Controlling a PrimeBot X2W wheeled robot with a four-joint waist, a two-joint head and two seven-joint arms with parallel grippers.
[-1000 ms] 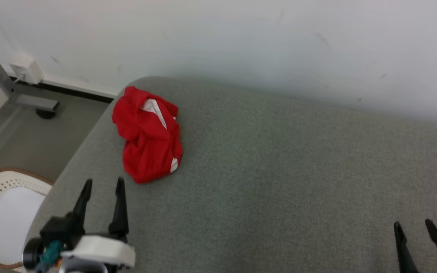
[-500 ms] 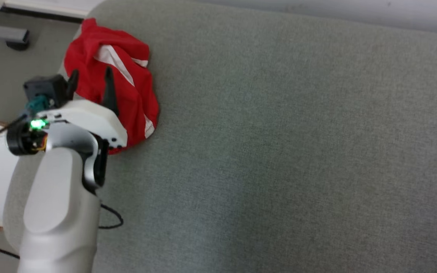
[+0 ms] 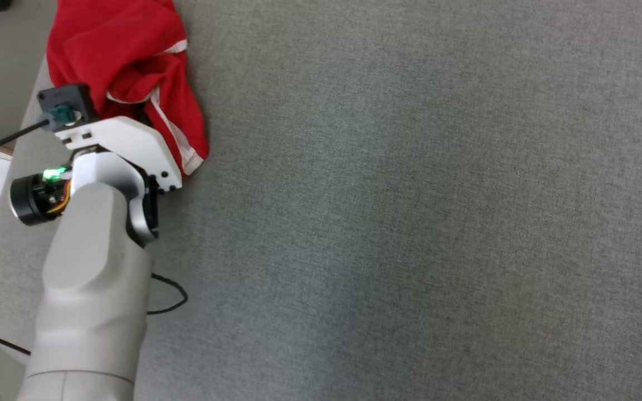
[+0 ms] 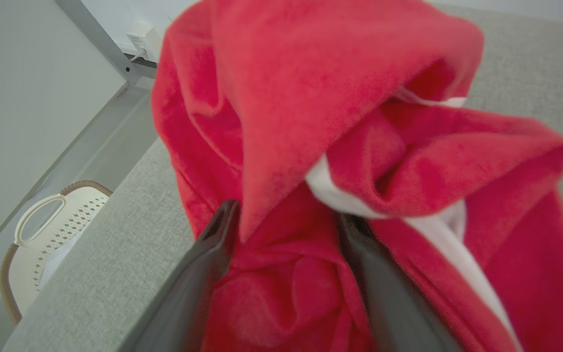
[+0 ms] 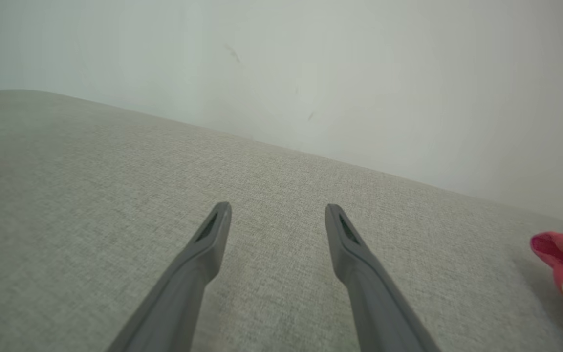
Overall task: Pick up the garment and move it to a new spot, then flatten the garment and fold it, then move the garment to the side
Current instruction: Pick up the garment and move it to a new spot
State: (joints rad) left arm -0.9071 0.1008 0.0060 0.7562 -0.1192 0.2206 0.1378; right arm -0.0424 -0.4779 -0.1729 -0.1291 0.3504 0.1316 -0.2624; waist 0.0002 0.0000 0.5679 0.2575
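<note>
Garment [image 3: 126, 61]: red w/ white trim, bunched in a heap at far-left corner of the grey counter [image 3: 410, 223], right by its left edge. Left claw [image 4: 286, 217] is released, fingers spread wide & pushed into the folds, w/ red cloth between them but nothing clenched yet. Right claw [image 5: 277, 210] is also released & empty, over bare counter well toward its right side.

Risks, as I judge them:
- Heap sits at counter's edge, so a push w/o a firm pinch could shove it off, toward the basket [image 4: 52, 230] beside the counter's left side.
- Closing on just one loose fold means the rest trails & drags on lift, or slips out.
- Fingers low on the counter could catch its fabric cover.
- Black cable [image 3: 170, 295] lying on counter by the left arm may snag on pull-back.
</note>
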